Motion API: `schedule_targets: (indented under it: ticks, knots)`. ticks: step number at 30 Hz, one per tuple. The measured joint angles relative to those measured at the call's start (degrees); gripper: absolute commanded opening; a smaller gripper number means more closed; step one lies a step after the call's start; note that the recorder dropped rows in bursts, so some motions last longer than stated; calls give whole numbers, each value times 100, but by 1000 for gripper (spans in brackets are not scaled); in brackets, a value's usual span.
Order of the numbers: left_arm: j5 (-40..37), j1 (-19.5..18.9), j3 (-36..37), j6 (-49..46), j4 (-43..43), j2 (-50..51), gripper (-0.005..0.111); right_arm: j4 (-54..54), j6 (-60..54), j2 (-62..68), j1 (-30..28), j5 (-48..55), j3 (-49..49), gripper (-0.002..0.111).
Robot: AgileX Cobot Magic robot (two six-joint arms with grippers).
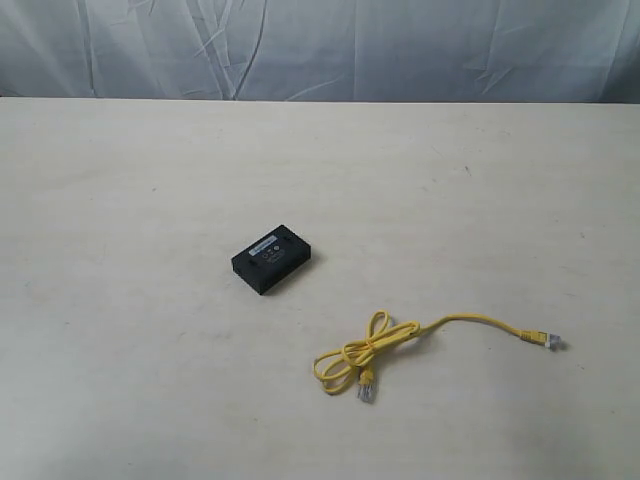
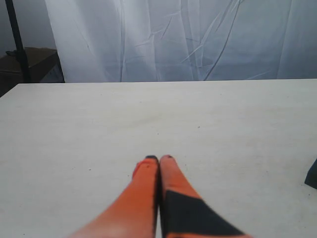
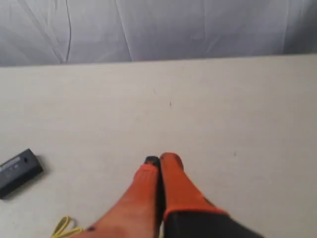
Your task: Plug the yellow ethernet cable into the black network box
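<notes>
Status: nothing done yet, cable unplugged.

Left gripper (image 2: pixel 159 158): orange fingers pressed together, empty, over bare table (image 1: pixel 150 380). Right gripper (image 3: pixel 159 159): same, closed on nothing. Neither is near the parts.

Nearest is the yellow cable (image 1: pixel 385 338), a thin, flexible cord loosely coiled flat on the matte pale tabletop. One clear plug (image 1: pixel 366 390) sits at the coil's 6 o'clock. The other plug (image 1: pixel 548 341) is on a straight tail out at 3 o'clock.

The black box (image 1: pixel 273 258) is at about 10 o'clock from the coil, well apart. It's a flat matte plastic rectangle with a pale label strip on top, sitting skewed. Can't tell which side has the port.

Farthest back is a wrinkled pale cloth (image 1: pixel 300 50).

Left to do: grab a plug end, find the port, align, push in. The box looks light, so it likely needs bracing.
</notes>
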State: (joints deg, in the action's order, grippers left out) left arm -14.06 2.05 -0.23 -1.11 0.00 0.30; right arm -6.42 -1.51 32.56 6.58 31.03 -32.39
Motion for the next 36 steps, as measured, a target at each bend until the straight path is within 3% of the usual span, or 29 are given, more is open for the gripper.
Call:
schedule_targets:
  ticks: [5,10,13,19,31,36]
  knots:
    - [0,0,0,0,0,0,0,-1293,-240,1632,48,79,-9,-1]
    - [0,0,0,0,0,0,0,-2317,-968,3033,1066,-94,-144,-1]
    - [0,0,0,0,0,0,0,-2259,-1020,4075,1915,-277,-341,-1]
    - [0,0,0,0,0,0,0,-2107,-1020,5852,2539,-202,-870,-1]
    - [0,0,0,0,0,0,0,-980,-701,6855,2727,-136,-1323,-1]
    - [0,0,0,0,0,0,0,-542,-449,6929,2727,-818,-1323,-1]
